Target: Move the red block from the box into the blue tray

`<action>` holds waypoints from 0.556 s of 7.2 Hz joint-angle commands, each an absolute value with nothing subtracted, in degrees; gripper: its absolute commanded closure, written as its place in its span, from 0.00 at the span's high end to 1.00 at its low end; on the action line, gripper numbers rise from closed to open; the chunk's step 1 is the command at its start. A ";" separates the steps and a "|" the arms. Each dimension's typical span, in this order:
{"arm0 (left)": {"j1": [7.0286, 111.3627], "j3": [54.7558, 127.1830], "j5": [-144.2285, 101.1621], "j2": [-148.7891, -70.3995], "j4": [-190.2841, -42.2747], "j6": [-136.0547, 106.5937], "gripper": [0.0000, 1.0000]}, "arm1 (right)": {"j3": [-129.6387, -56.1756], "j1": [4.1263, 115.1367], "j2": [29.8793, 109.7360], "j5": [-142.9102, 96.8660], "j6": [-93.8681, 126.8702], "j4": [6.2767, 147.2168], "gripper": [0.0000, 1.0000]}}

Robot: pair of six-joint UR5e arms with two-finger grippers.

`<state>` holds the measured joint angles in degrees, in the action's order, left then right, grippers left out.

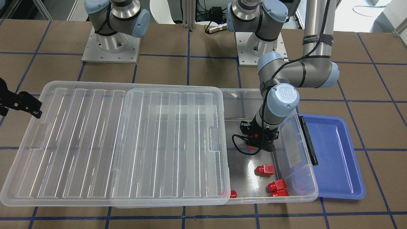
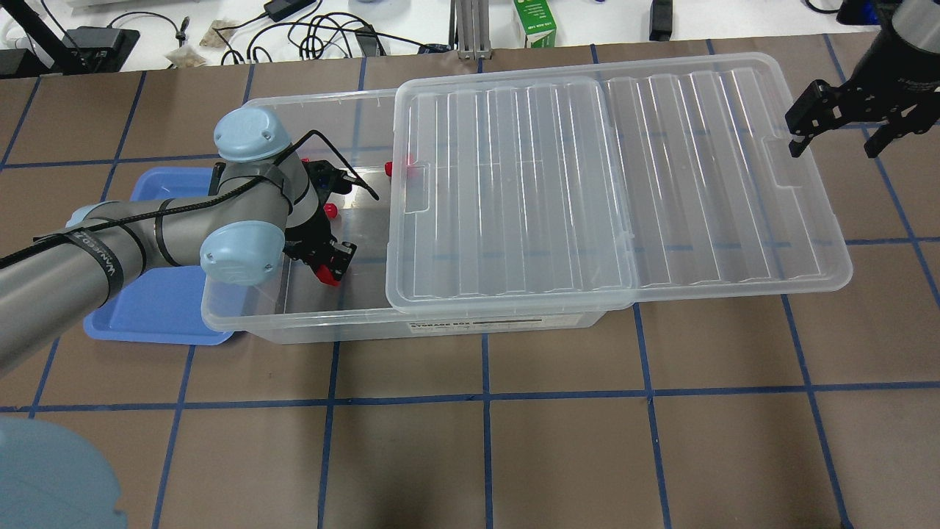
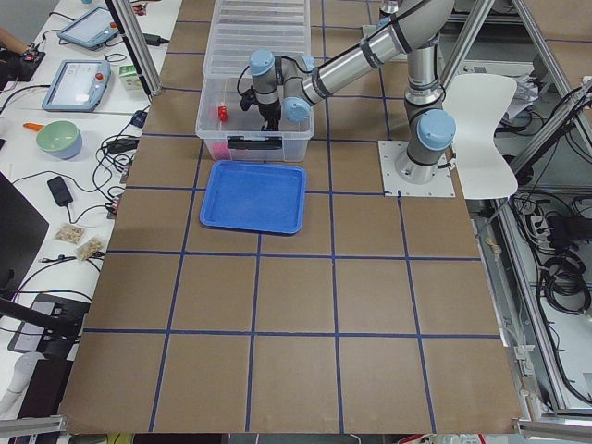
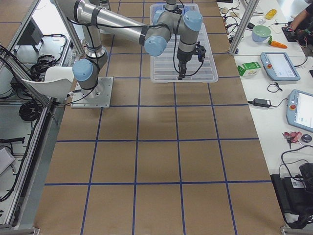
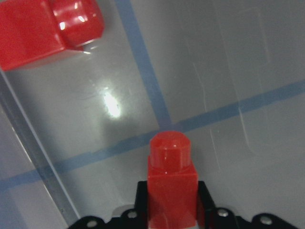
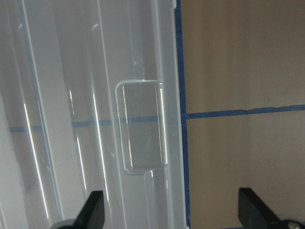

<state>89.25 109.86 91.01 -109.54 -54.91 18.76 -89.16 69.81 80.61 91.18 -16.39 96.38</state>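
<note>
My left gripper (image 1: 255, 147) reaches down into the open end of the clear box (image 1: 276, 199) and is shut on a red block (image 5: 171, 183), peg pointing away from the wrist. The held block also shows in the overhead view (image 2: 324, 275). Several more red blocks lie on the box floor, one near the gripper (image 1: 265, 170) and two by the end wall (image 1: 277, 184). The blue tray (image 1: 334, 156) sits empty just beyond the box's latch end. My right gripper (image 2: 837, 136) is open and empty, above the far end of the lid.
The ribbed clear lid (image 1: 111, 143) is slid along the box, covers most of it and overhangs its far end. A black latch (image 1: 309, 140) sits on the box wall between the gripper and the tray. Brown table with blue tape lines lies all around.
</note>
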 commanded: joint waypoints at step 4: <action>85.37 92.87 91.32 -103.02 -78.41 18.10 0.00 | -89.30 69.44 79.72 92.19 -16.52 96.59 1.00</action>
